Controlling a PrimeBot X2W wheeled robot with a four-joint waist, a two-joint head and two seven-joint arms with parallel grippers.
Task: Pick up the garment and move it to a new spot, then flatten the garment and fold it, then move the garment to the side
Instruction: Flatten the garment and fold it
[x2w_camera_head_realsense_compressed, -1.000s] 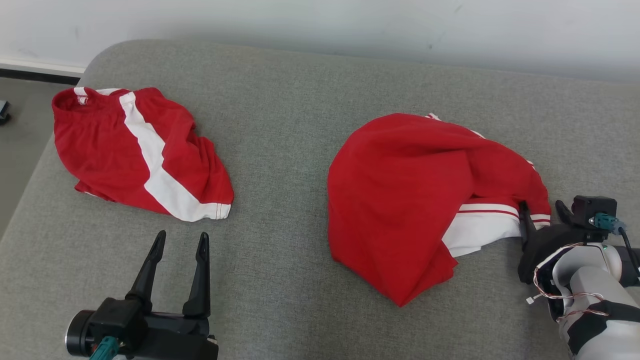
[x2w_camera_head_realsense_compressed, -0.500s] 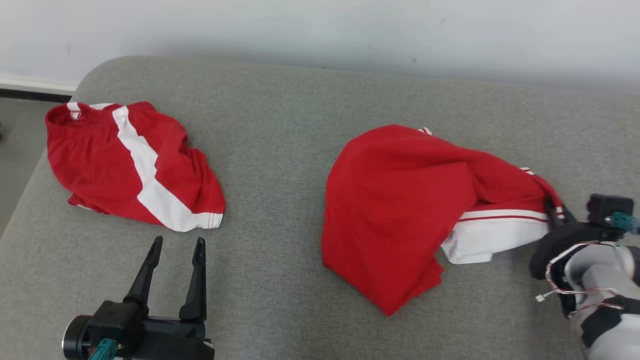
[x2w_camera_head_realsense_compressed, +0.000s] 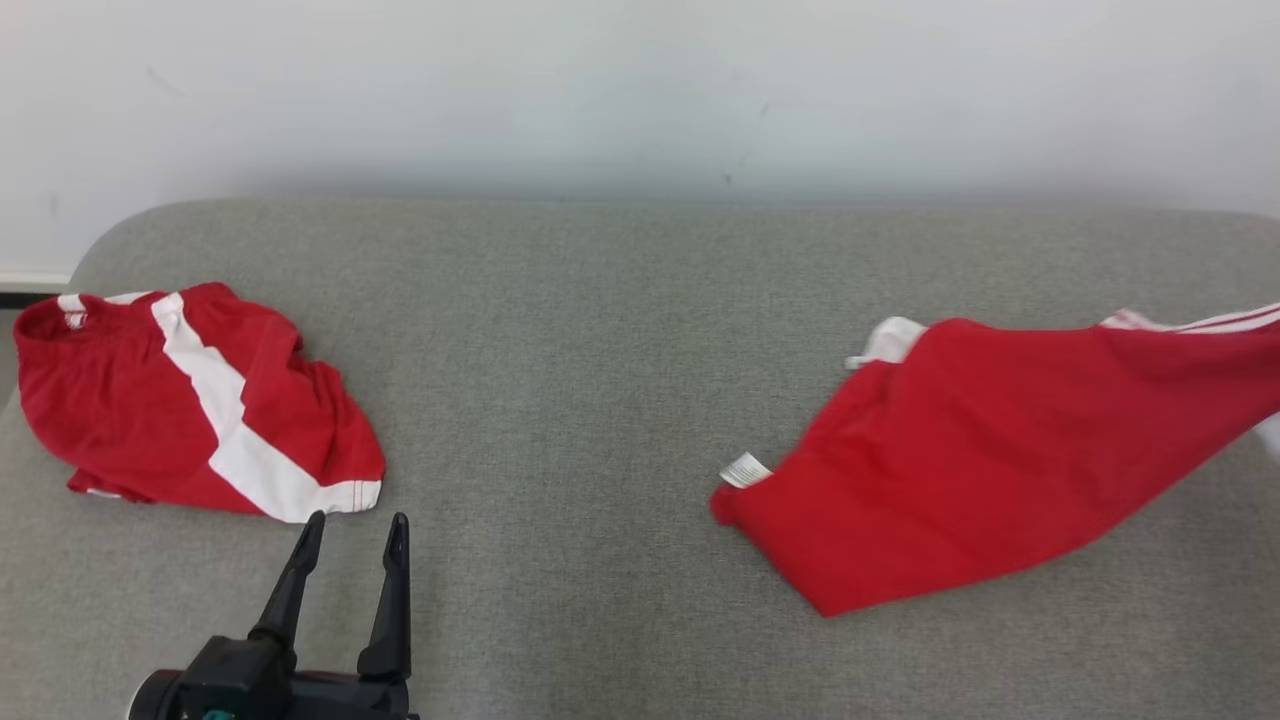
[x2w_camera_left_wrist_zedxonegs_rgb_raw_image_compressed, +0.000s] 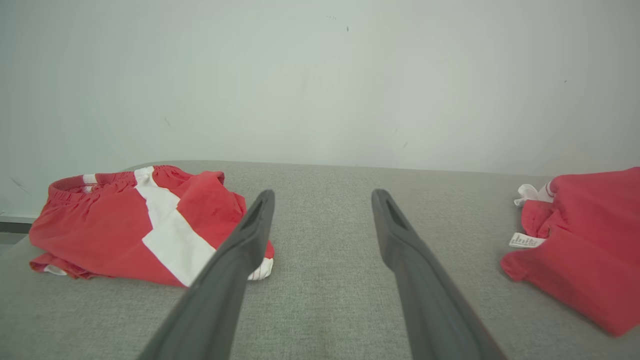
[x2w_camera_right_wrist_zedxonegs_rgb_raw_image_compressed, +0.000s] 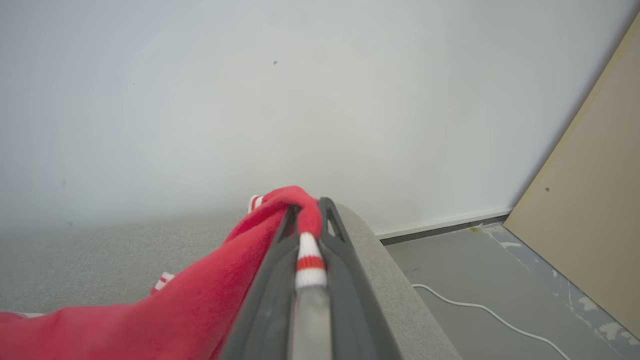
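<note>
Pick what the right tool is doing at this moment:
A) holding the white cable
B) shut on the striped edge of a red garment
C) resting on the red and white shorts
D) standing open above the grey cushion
B: in the right wrist view the right tool is closed, with the red garment and its striped cuff pinched between the fingers.

A grey fabric-covered couch (x2w_camera_head_realsense_compressed: 600, 330) with rounded corners stands against a plain white wall (x2w_camera_head_realsense_compressed: 640, 90). Past its end lies a grey floor (x2w_camera_right_wrist_zedxonegs_rgb_raw_image_compressed: 475, 270) with a white cable (x2w_camera_right_wrist_zedxonegs_rgb_raw_image_compressed: 492, 312), a white baseboard (x2w_camera_right_wrist_zedxonegs_rgb_raw_image_compressed: 440, 221) and a beige wooden panel (x2w_camera_right_wrist_zedxonegs_rgb_raw_image_compressed: 590, 200)
</note>
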